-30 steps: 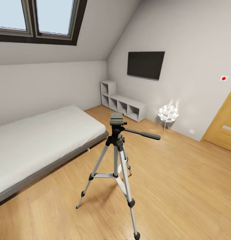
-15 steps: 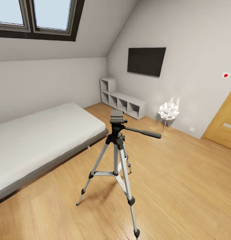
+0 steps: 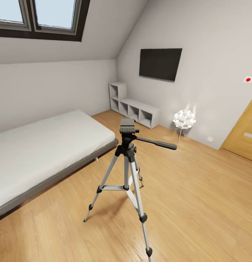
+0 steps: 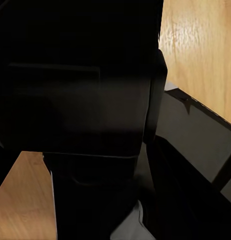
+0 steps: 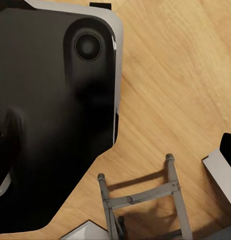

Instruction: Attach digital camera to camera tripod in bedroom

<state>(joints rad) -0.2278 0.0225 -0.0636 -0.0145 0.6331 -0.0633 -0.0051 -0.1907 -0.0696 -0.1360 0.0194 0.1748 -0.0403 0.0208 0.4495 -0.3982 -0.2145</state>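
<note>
The camera tripod (image 3: 126, 171) stands upright on the wood floor in the middle of the bedroom. It has silver legs and a black head (image 3: 127, 128) with nothing on its top plate. Its long pan handle (image 3: 157, 143) points right. In the left wrist view a black boxy body (image 4: 80, 95) sits right against the lens and hides the fingers. I cannot tell whether it is the digital camera. My right gripper (image 5: 134, 167) hangs over the floor, its grey fingers (image 5: 103, 190) spread with nothing between them.
A grey-framed white bed (image 3: 38, 149) runs along the left, close to the tripod's left leg. White cube shelves (image 3: 135, 109) and a wall TV (image 3: 160, 63) are at the back. A small lit lamp (image 3: 184, 120) and a wooden door (image 3: 246, 134) are on the right.
The whole head view has shifted a little, so the camera has moved. The tripod and the furniture stand as before.
</note>
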